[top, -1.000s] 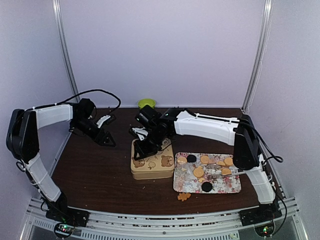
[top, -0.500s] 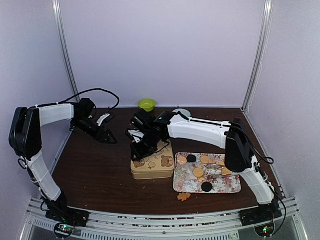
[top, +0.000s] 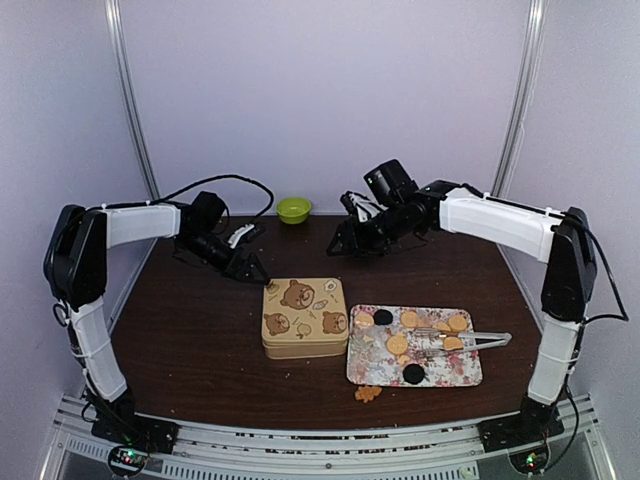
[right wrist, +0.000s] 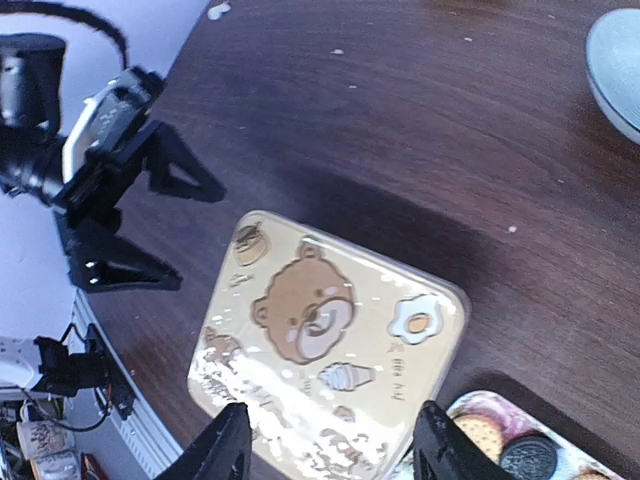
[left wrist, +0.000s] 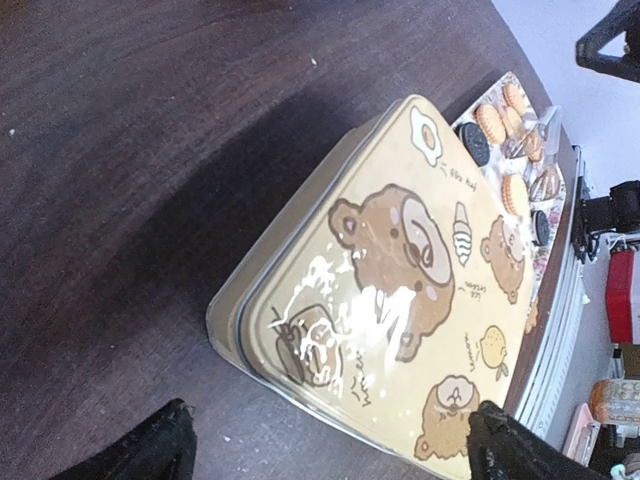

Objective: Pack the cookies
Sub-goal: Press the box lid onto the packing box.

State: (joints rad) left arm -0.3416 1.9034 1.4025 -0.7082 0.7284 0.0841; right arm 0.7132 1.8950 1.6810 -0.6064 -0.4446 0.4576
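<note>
Ahead of the left gripper (top: 247, 266) and right gripper (top: 347, 240), both spread and empty, the bear-print tin (top: 304, 318) sits lidded; cookies (top: 398, 343) lie unpacked on the floral tray (top: 465, 378) beside it.

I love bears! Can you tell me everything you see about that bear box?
It is a tan, metal-looking tin, square with rounded corners. Its shiny lid is on and shows brown bears, a fried egg, an ice cream cone, a lemon and pancakes. It sits flat on the dark wooden table, near the middle, right beside the flowery tray. Nothing is holding it.
</note>
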